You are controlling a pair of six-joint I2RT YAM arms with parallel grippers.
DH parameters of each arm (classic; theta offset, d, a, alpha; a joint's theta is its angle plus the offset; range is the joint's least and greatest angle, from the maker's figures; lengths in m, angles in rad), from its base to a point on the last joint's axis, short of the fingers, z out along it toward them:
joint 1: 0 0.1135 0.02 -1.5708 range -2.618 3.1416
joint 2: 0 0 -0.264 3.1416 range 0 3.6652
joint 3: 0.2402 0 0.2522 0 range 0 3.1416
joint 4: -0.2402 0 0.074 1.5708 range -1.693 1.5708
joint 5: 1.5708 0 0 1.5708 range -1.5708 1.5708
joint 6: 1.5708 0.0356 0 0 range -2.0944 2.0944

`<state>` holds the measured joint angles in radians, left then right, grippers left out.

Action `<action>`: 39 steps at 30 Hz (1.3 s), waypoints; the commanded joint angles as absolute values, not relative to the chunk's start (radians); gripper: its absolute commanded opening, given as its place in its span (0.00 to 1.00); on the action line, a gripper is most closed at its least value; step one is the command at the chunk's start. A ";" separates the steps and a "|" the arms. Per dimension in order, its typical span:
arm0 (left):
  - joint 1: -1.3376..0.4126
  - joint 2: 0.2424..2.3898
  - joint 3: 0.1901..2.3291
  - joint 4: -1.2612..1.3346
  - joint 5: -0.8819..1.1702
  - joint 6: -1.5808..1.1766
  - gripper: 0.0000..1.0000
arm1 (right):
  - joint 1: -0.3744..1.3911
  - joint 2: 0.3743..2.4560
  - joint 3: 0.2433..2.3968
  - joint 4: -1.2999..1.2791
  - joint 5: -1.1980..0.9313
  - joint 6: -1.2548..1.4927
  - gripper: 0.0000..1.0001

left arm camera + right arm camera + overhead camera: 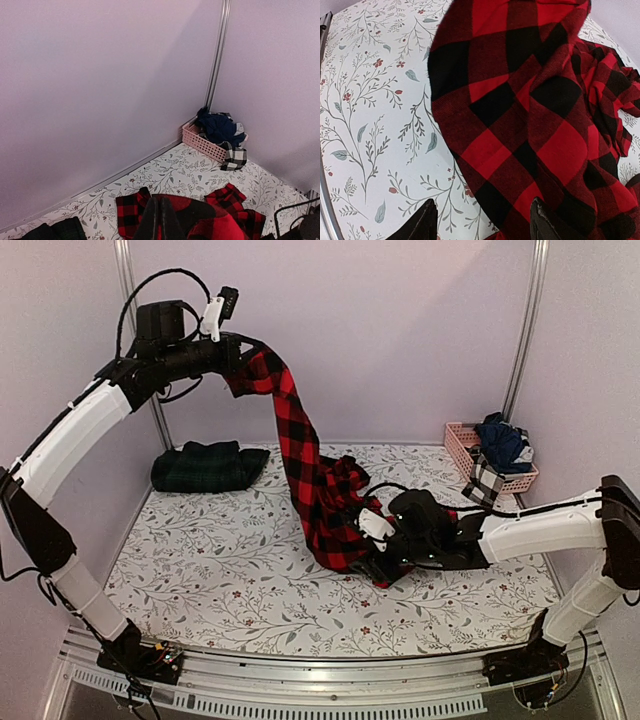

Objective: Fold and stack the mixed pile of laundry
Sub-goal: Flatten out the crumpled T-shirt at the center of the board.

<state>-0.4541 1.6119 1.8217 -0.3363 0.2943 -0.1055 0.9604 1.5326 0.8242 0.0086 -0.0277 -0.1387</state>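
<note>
The top view alone shows the full arrangement: the left gripper (236,358), raised high at the far left, is clenched on one end of the red-and-black checked flannel shirt (300,455), which hangs down in a long band to a crumpled heap at the middle of the white leaf-patterned surface (220,580). The left wrist view confirms its fingers (152,220) pressed together on red cloth, but the frame edge cuts off the grip itself. The right gripper (383,562) lies low at the near right edge of the heap. Only the right wrist view shows its fingers (422,225) standing apart, released, with the shirt's edge lying between them and partly behind the right one. Whether either touches the cloth cannot be told. A folded dark green tartan garment (205,467) rests at the far left; the left wrist view catches only its corner (55,231). At the far right, a pink slatted plastic basket (458,443) holds dark navy clothes (500,440), with a black-and-white checked piece (485,483) draped over its near rim. The basket's deeper contents are hidden.
</note>
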 commanded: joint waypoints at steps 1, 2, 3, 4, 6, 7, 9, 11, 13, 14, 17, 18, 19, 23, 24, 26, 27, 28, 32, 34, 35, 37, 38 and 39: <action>-0.455 1.638 1.887 -0.370 0.268 -0.111 0.00 | 1.039 1.637 0.877 0.166 0.075 -0.180 0.63; -0.455 1.642 1.894 -0.372 0.267 -0.113 0.00 | 1.052 1.660 0.888 0.182 0.087 -0.183 0.64; -0.455 1.643 1.899 -0.374 0.266 -0.114 0.00 | 1.060 1.699 0.899 0.196 0.107 -0.188 0.66; -0.454 1.644 1.904 -0.375 0.266 -0.115 0.00 | 1.068 1.729 0.912 0.207 0.121 -0.189 0.67; -0.454 1.644 1.913 -0.381 0.264 -0.114 0.00 | 1.084 1.782 0.937 0.218 0.173 -0.193 0.69; -0.454 1.643 1.915 -0.382 0.264 -0.114 0.00 | 1.089 1.800 0.946 0.225 0.199 -0.191 0.71; -0.456 1.643 1.917 -0.385 0.264 -0.114 0.00 | 1.096 1.835 0.965 0.233 0.252 -0.192 0.73; -0.454 1.641 1.917 -0.385 0.262 -0.115 0.00 | 1.099 1.869 0.981 0.243 0.285 -0.199 0.73; -0.454 1.641 1.919 -0.385 0.264 -0.114 0.00 | 1.101 1.907 0.989 0.258 0.337 -0.203 0.71; -0.454 1.641 1.919 -0.385 0.262 -0.113 0.00 | 1.101 1.919 0.995 0.260 0.367 -0.205 0.69; -0.453 1.638 1.924 -0.389 0.259 -0.112 0.00 | 1.101 1.963 1.009 0.261 0.442 -0.213 0.56; -0.454 1.638 1.927 -0.393 0.255 -0.110 0.00 | 1.101 1.971 1.011 0.261 0.444 -0.215 0.50; -0.454 1.639 1.931 -0.395 0.250 -0.108 0.00 | 1.101 1.977 1.010 0.261 0.432 -0.219 0.42; -0.454 1.647 1.950 -0.403 0.229 -0.101 0.00 | 1.126 1.933 0.988 0.266 0.350 -0.252 0.06; -0.453 1.654 1.957 -0.405 0.227 -0.100 0.00 | 1.137 1.889 0.979 0.270 0.310 -0.257 0.01; -0.454 1.683 1.981 -0.406 0.220 -0.096 0.00 | 1.165 1.804 0.961 0.262 0.230 -0.287 0.00; -0.454 1.703 1.999 -0.406 0.221 -0.093 0.00 | 1.177 1.729 0.953 0.255 0.186 -0.296 0.00; -0.453 1.726 2.024 -0.405 0.225 -0.089 0.00 | 1.186 1.681 0.944 0.240 0.133 -0.304 0.00; -0.463 1.874 2.151 -0.427 0.236 -0.068 0.00 | 1.201 1.441 0.911 0.190 0.024 -0.316 0.00; -0.478 1.965 2.227 -0.439 0.257 -0.063 0.00 | 1.200 1.310 0.895 0.155 0.013 -0.317 0.00; -0.494 2.014 2.271 -0.450 0.263 -0.055 0.00 | 1.200 1.271 0.889 0.133 0.016 -0.321 0.00; -0.542 2.114 2.365 -0.484 0.256 -0.029 0.00 | 1.200 1.189 0.876 0.085 0.041 -0.325 0.00; -0.567 2.158 2.405 -0.504 0.255 -0.013 0.00 | 1.198 1.137 0.867 0.059 0.060 -0.323 0.00; -0.591 2.200 2.440 -0.520 0.253 -0.003 0.00 | 1.197 1.106 0.855 0.037 0.081 -0.317 0.00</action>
